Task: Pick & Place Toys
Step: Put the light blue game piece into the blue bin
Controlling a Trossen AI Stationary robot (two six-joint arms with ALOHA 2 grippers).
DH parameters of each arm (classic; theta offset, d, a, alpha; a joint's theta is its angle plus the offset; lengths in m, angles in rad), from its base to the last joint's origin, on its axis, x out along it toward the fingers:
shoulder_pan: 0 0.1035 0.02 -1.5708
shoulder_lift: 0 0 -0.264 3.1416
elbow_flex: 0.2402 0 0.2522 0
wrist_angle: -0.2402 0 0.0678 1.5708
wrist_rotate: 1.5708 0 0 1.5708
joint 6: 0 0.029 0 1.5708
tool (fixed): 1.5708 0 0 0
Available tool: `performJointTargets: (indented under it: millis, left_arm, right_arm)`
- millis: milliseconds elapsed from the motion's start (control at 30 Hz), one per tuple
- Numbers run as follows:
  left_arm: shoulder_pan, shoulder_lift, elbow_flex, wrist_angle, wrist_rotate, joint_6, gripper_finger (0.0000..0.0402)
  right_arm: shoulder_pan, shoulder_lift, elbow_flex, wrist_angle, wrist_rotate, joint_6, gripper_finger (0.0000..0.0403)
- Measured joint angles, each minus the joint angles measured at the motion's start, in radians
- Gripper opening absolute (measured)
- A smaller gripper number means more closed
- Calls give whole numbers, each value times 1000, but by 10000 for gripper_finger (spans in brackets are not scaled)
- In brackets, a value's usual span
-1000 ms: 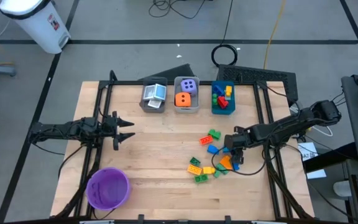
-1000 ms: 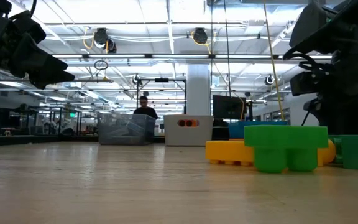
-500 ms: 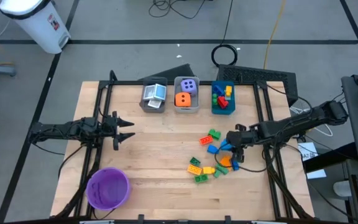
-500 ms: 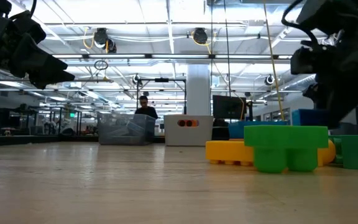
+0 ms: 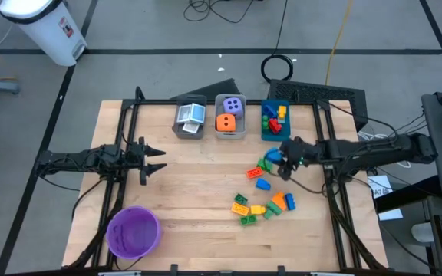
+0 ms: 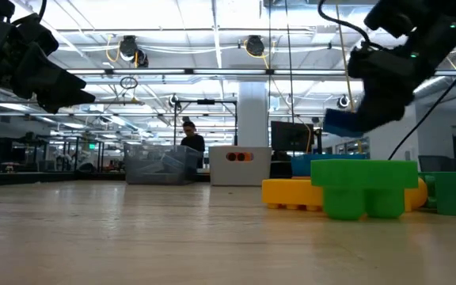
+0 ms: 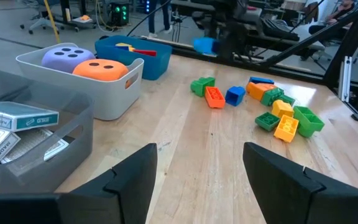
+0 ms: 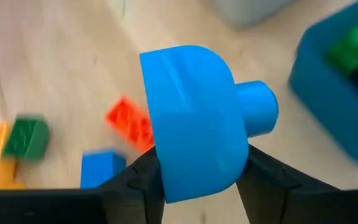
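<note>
My right gripper (image 5: 284, 162) is shut on a light blue brick (image 8: 194, 118) with a rounded end and one stud. It holds the brick above the table, between the loose brick pile (image 5: 263, 193) and the blue bin (image 5: 275, 123). The brick also shows in the low view (image 6: 343, 123) and the left wrist view (image 7: 204, 45). My left gripper (image 5: 159, 160) is open and empty at the table's left. The purple die (image 5: 235, 105) and the orange die (image 5: 225, 122) lie in the middle bin. The cards (image 5: 192, 115) lie in the grey bin. My right gripper pinches the light blue brick by its two opposite sides (image 8: 166, 177) between its two fingers (image 8: 135, 183). The fingers come from the table's right, slanting down. The brick is lifted clear of the table, its stud (image 8: 258, 109) pointing sideways.
Three bins stand in a row at the far edge: grey (image 5: 189, 129), pale (image 5: 230, 132), blue (image 5: 275, 136). The round purple bowl (image 5: 133, 231) sits at the near left. Several loose bricks lie right of centre, with red and green ones (image 5: 261, 170) just below my right gripper.
My right gripper has risen from the brick pile and gone toward the table's far edge and the blue bin. It carries the light blue brick, which is now lifted clear of the table. The other bricks stay in place.
</note>
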Motion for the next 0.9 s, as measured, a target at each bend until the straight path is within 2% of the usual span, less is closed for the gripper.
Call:
performJointTargets:
  millis: [200, 500, 667, 900]
  left_arm:
    - [0, 0, 0, 0, 0, 0, 246]
    - [0, 0, 0, 0, 0, 0, 246]
    - [0, 0, 0, 0, 0, 0, 246]
    - [0, 0, 0, 0, 0, 0, 246]
  right_arm:
    - [-181, 0, 0, 116, -1, -24, 148]
    - [-491, 83, 1, 128, -2, -90, 145]
    - [-591, 155, 28, 144, -4, -167, 131]
    - [-664, 270, 139, 145, -4, -265, 126]
